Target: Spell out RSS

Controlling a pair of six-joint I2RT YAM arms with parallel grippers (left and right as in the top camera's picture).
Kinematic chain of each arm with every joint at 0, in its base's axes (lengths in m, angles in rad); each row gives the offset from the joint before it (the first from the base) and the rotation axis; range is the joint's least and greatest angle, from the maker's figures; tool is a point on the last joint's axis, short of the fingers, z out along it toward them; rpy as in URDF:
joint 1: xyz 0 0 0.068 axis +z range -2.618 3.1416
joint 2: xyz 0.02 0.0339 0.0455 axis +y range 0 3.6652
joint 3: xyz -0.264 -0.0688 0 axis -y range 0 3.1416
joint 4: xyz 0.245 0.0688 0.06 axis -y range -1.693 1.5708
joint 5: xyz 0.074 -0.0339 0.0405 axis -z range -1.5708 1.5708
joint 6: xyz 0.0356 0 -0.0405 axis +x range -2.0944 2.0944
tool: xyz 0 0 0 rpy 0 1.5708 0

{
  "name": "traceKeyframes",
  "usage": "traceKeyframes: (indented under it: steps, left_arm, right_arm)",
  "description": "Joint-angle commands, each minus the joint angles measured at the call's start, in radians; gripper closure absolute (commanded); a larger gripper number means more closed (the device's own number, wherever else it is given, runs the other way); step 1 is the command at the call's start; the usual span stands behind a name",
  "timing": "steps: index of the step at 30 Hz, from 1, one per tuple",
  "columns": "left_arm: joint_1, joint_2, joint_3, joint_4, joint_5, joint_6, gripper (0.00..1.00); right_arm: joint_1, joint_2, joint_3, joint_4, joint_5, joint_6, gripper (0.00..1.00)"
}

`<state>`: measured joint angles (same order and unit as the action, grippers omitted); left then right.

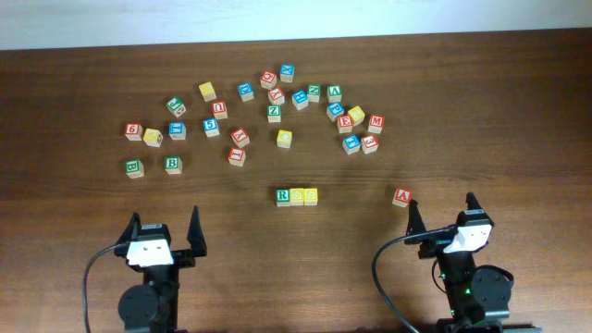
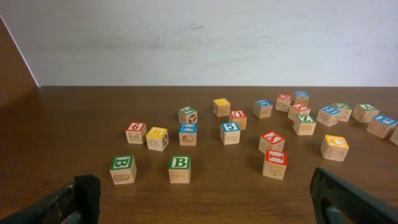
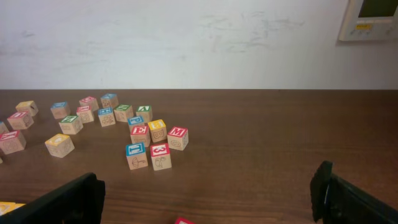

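Observation:
A row of three blocks lies at the table's middle: a green R block [image 1: 283, 196] and two yellow blocks [image 1: 297, 196] [image 1: 311, 195] touching it on its right. My left gripper [image 1: 165, 228] is open and empty near the front left, well apart from the row. My right gripper [image 1: 442, 211] is open and empty at the front right. A red A block [image 1: 401, 196] lies just ahead and left of it; its top edge shows in the right wrist view [image 3: 184, 220].
Many loose letter blocks are scattered across the back of the table [image 1: 518, 111]. Two green B blocks [image 2: 123, 168] [image 2: 180, 168] sit ahead of the left gripper. A blue and a red block [image 3: 137, 155] [image 3: 160, 156] lie ahead of the right gripper.

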<state>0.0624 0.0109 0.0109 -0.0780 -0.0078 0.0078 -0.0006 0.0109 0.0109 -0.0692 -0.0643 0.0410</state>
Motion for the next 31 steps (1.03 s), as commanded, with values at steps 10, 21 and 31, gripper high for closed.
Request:
traceKeyframes:
  steps: [10, 21, 31]
  left_arm:
    - [0.006, -0.006, -0.003, -0.006, -0.003, 0.016, 0.01]
    - [0.006, -0.006, -0.003, -0.006, -0.003, 0.016, 0.01]
    - [0.006, -0.006, -0.003, -0.006, -0.003, 0.016, 0.01]
  right_arm:
    - [-0.007, -0.008, -0.005, -0.010, 0.043, -0.008, 0.02]
    - [-0.007, -0.008, -0.005, -0.010, 0.043, -0.008, 0.02]
    - [-0.007, -0.008, -0.005, -0.010, 0.043, -0.008, 0.02]
